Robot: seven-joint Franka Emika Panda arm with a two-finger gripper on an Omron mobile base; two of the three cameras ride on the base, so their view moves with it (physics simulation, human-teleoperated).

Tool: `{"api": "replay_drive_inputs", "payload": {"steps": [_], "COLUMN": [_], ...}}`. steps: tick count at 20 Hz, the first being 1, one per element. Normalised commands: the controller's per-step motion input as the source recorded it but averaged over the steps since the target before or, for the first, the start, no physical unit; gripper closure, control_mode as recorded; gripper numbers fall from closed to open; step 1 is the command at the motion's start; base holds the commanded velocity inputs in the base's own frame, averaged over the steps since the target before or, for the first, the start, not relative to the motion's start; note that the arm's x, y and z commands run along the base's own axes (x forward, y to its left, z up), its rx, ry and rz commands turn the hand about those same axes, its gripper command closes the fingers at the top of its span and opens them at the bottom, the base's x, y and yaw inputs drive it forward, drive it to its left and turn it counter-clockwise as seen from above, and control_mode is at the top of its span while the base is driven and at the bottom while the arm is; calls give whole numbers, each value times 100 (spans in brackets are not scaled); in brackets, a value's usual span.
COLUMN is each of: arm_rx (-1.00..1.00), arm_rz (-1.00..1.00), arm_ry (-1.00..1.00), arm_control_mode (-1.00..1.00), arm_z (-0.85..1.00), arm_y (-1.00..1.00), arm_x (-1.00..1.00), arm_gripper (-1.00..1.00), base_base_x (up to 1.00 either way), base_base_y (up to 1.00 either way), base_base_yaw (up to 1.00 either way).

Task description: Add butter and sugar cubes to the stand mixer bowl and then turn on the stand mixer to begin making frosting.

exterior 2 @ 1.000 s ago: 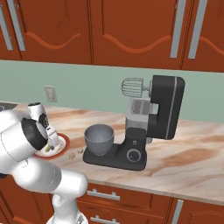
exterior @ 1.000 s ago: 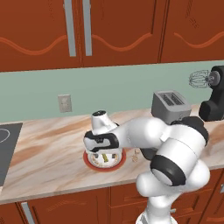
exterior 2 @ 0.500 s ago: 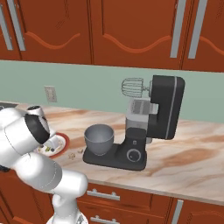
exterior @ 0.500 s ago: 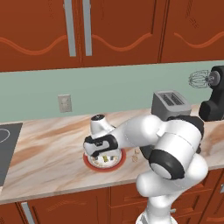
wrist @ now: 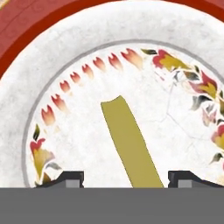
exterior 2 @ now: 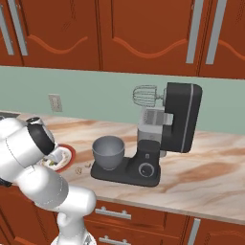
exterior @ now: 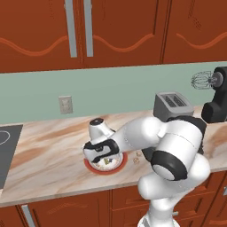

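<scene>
Hand view: butter point(wrist: 129, 148) lies on red-rimmed plate point(wrist: 65, 52) between parted jaws, neither tip touching it. Right base view: grey bowl point(exterior 2: 108, 151) sits on stand mixer point(exterior 2: 162, 134), well apart along worktop point(exterior 2: 210, 177)

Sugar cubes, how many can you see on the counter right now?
2 sugar cubes show as small tan bits on the counter: one just right of the plate, another nearer the stand mixer base. More may be hidden behind the arm.

Reddish-brown wooden wall cabinets point(exterior: 111, 31) with long silver handles point(exterior: 68, 27) hang above a pale green backsplash point(exterior 2: 95, 91). A beige marbled stone countertop point(exterior: 48, 155) runs below, over matching base cabinets point(exterior 2: 143, 222).
</scene>
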Motion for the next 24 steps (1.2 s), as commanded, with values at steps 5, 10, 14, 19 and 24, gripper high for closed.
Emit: {"api": "replay_drive_inputs", "payload": {"steps": [5,10,14,19,24], "arm_rx": [1,8,13,12,5], "arm_rz": [1,0,0,0,0], "arm_ry": [-9,-10,-9,-10,-5], "arm_control_mode": [-100,-100,-100,-100,-100], "arm_z": [-26,-17,-15,-8,26], "arm_y": [0,-3,-14,-17,-16], "arm_x": [0,0,0,0,-13], "arm_gripper": [100,100,100,100,100], "base_base_x": [0,0,0,0,0], "base_base_y": [0,0,0,0,0], "base_base_yaw": [0,0,0,0,0]}}
